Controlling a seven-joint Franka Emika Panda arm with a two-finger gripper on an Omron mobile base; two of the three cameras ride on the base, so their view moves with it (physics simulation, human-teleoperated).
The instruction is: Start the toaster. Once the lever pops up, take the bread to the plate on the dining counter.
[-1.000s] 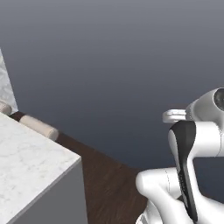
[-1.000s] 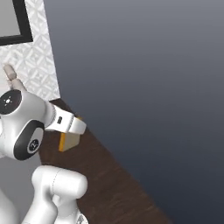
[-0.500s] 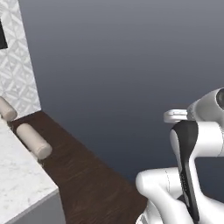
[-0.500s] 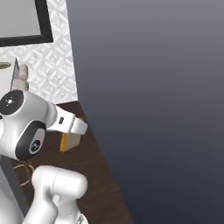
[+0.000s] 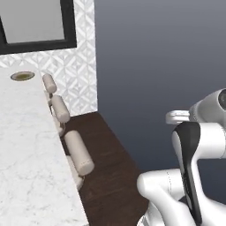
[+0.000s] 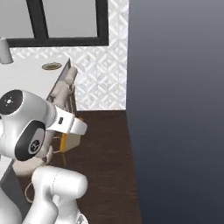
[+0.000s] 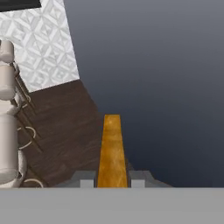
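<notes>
Gripper: the gripper [image 7: 112,179] is clenched on the bread [image 7: 112,151], one dark fingertip at each side of the slice's lower end.
Bread: held edge-on in the hand view, jutting forward over the dark wood floor [image 7: 65,127]; in the right base view it hangs orange below the hand [image 6: 70,141].
Plate: the plate [image 5: 22,76] rests at the far end of the white marble surface [image 5: 26,150].
Stools: beige padded stools [image 5: 79,152] line the surface's edge.
Wall: patterned white tile [image 6: 105,74].

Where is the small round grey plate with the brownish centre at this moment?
The small round grey plate lies at the far end of the white marble dining counter, below the black-framed window, left of the beige stools.
</notes>
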